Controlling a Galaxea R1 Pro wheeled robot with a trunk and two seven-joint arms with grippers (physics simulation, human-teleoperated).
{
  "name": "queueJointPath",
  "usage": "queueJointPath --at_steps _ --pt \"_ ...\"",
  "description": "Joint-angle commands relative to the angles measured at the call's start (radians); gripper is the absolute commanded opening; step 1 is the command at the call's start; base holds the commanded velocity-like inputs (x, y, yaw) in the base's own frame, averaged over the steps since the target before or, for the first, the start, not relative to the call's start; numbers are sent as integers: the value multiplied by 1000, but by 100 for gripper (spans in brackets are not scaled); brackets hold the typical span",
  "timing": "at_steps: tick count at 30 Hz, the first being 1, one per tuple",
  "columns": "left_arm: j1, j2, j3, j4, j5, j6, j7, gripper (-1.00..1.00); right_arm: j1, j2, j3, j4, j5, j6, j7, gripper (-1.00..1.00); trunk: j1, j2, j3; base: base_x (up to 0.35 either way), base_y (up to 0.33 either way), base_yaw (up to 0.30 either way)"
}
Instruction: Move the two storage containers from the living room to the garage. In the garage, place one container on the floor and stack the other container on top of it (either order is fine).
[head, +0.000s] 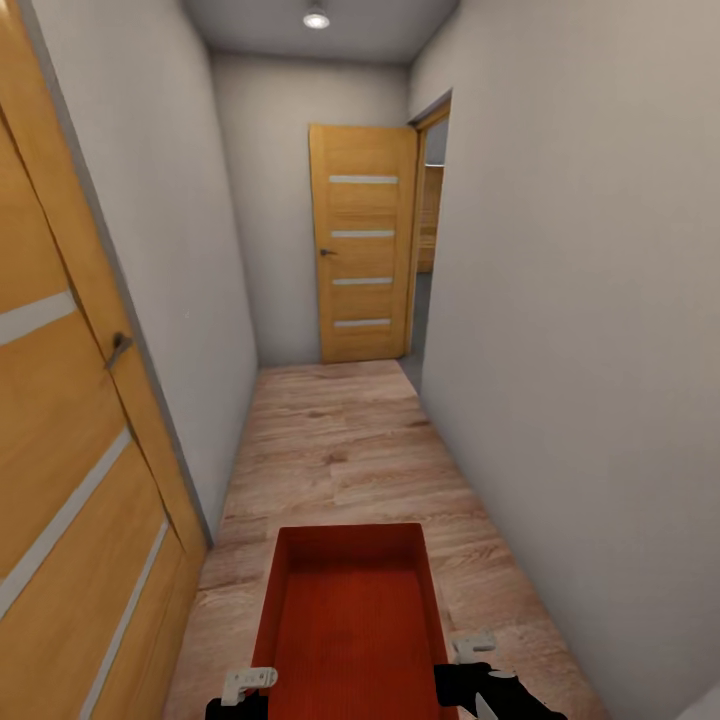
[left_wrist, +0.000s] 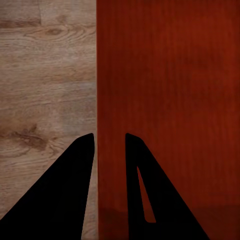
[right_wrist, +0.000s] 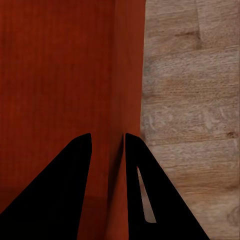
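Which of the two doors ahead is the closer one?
The wooden door along the left wall, beside the carried storage container. The other door stands at the hallway's far end.

The bin (head: 352, 620) is orange-red with fine dark ribbing on its bottom; the floor (head: 340, 450) is light wood plank with brown grain and knots; the doors (head: 363, 257) are honey-orange with pale grey stripes; walls (head: 560, 330) are pale grey; both claws' fingers (left_wrist: 65, 190) are black
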Motion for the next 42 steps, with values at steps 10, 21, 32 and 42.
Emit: queueJointPath --at_steps 10,21,32,42 --pt "-1 16 -7 -2 9 -28 3 -100 0 -1 9 2 3 6 0 -100 1 -1 -1 341 0 0" --pt "-1 16 -7 -2 9 -28 3 -100 0 -1 10 2 3 6 0 -100 1 -1 -1 341 0 0" --pt "-1 16 -7 -2 9 -28 3 -100 0 0 10 2 3 6 0 -100 1 -1 -1 341 0 0" --pt "-1 16 -7 -2 9 -28 3 -100 0 0 10 2 3 6 0 -100 1 -1 -1 341 0 0"
